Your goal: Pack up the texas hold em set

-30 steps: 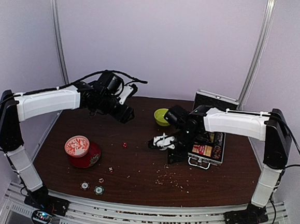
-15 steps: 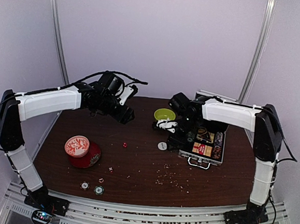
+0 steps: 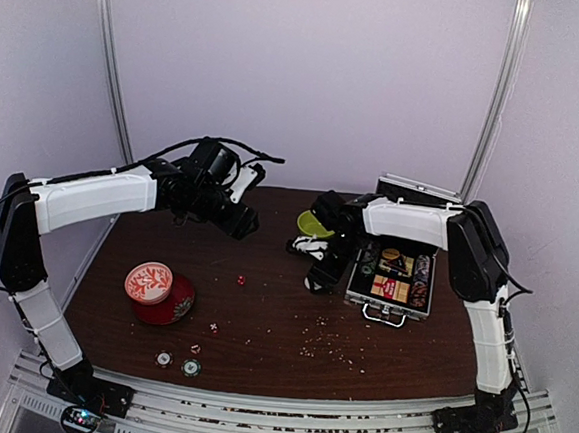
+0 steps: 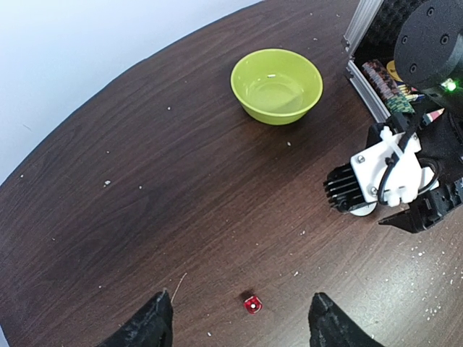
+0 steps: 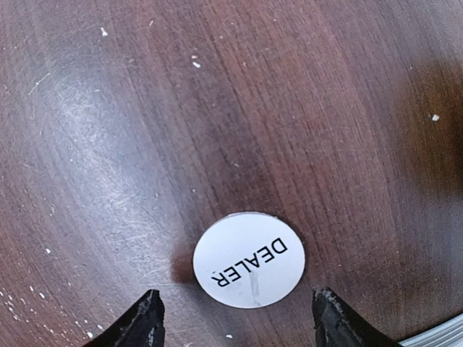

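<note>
Dealer button, seemingly thin, stiff and slick, lies flat just beside the silver case near the bench's right edge; right gripper hovers above it, spread wide and empty. Best pinched across its rim.

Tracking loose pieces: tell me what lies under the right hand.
A white round DEALER button lies flat on the table, between the fingertips of the open right hand. In the top view the hand partly hides it.
</note>
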